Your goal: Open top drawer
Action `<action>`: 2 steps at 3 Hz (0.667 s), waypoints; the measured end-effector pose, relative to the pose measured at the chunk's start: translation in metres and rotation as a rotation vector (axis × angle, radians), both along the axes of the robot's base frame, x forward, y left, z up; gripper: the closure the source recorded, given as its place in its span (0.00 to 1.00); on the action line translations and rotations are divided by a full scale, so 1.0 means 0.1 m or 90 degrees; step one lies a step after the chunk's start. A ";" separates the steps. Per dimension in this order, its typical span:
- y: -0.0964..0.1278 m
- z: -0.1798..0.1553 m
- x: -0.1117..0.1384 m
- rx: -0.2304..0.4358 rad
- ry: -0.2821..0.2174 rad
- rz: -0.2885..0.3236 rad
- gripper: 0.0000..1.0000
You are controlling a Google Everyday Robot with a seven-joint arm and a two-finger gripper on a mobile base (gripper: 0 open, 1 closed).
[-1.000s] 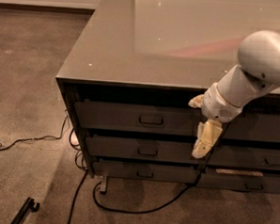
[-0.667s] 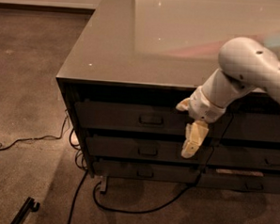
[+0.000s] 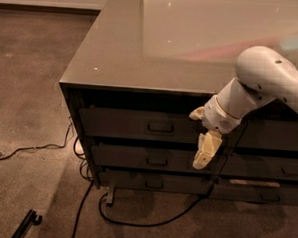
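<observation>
The top drawer (image 3: 123,123) runs across the left-hand stack just under the edge of the dark bench (image 3: 117,49), in the middle of the frame. Its flat front looks closed, and its small metal loop handle (image 3: 160,126) is at centre. Two slimmer drawer fronts (image 3: 132,157) lie below it, each with a like handle.

The robot's white arm (image 3: 263,82) comes in from the right edge of the frame. Its pale hand (image 3: 206,150) points downward in front of the right end of the top drawer and overlaps the front below. The hand is to the right of the handle and apart from it. It is set wide.

A black cable (image 3: 143,224) loops over the concrete floor (image 3: 30,85) beneath the stack.
</observation>
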State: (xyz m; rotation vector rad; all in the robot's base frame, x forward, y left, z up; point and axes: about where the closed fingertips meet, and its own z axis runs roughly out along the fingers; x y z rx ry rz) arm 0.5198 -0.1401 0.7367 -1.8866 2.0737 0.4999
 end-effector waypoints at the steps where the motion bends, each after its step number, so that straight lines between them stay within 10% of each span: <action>1: 0.10 -0.19 0.31 0.012 -0.030 -0.042 0.00; 2: 0.10 -0.20 0.32 0.012 -0.030 -0.042 0.00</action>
